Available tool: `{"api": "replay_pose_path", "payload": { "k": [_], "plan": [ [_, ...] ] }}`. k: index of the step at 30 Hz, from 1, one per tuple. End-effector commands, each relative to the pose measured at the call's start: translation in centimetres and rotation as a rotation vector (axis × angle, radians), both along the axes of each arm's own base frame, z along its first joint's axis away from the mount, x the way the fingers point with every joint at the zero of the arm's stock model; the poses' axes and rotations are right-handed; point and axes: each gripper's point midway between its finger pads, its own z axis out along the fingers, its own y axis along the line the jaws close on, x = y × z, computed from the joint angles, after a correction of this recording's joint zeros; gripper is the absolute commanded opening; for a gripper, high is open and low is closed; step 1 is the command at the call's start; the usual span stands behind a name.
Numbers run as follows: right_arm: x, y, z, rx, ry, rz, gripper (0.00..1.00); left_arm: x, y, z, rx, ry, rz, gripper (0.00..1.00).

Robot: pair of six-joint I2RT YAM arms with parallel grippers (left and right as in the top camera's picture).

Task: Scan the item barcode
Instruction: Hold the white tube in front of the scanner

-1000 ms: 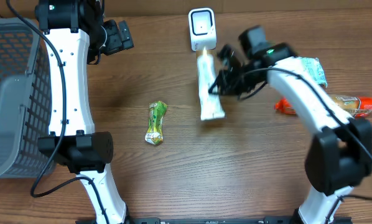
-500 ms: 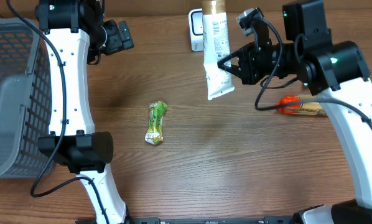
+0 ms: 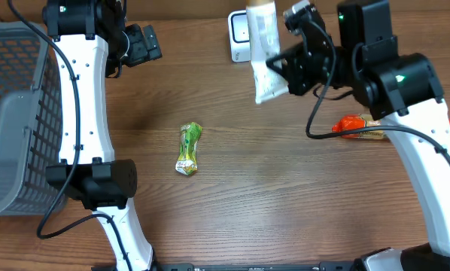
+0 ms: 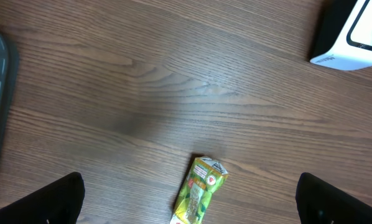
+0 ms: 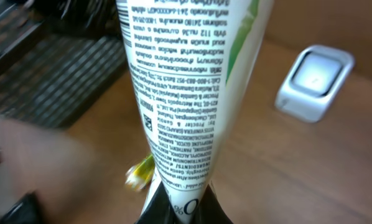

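While clamped in the right hand [image 5: 178, 208], a tapered white tube [image 5: 180, 93]; left hand [image 3: 144, 44] apart.

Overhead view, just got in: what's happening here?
The right gripper is shut on a white tube, holding it off the table right by the white scanner at the back edge. The left gripper is open and holds nothing, off at the back left. A green packet lies mid-table and an orange packet sits at the right, neither being handled.
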Motion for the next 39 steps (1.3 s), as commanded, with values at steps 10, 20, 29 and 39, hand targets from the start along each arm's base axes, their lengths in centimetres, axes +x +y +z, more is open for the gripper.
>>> {"api": "replay_pose_path", "payload": {
  "k": [10, 20, 29, 39],
  "plan": [
    [13.6, -2.1, -3.6, -0.341, -0.303, -0.502, 0.04, 0.0, 0.0, 1.2, -0.006, -0.035, 0.014, 1.0],
    [21.9, -5.0, -8.4, -0.721, -0.578, -0.726, 0.04, 0.0, 0.0, 1.2, -0.006, -0.035, 0.014, 1.0],
    [24.4, -3.5, -15.6, -1.054, -0.648, -0.469, 0.04, 0.0, 0.0, 1.2, -0.006, -0.035, 0.014, 0.99],
    [24.2, -3.7, -15.8, -1.075, -0.639, -0.494, 0.04, 0.0, 0.0, 1.2, -0.006, -0.035, 0.014, 1.0]
  ]
}}
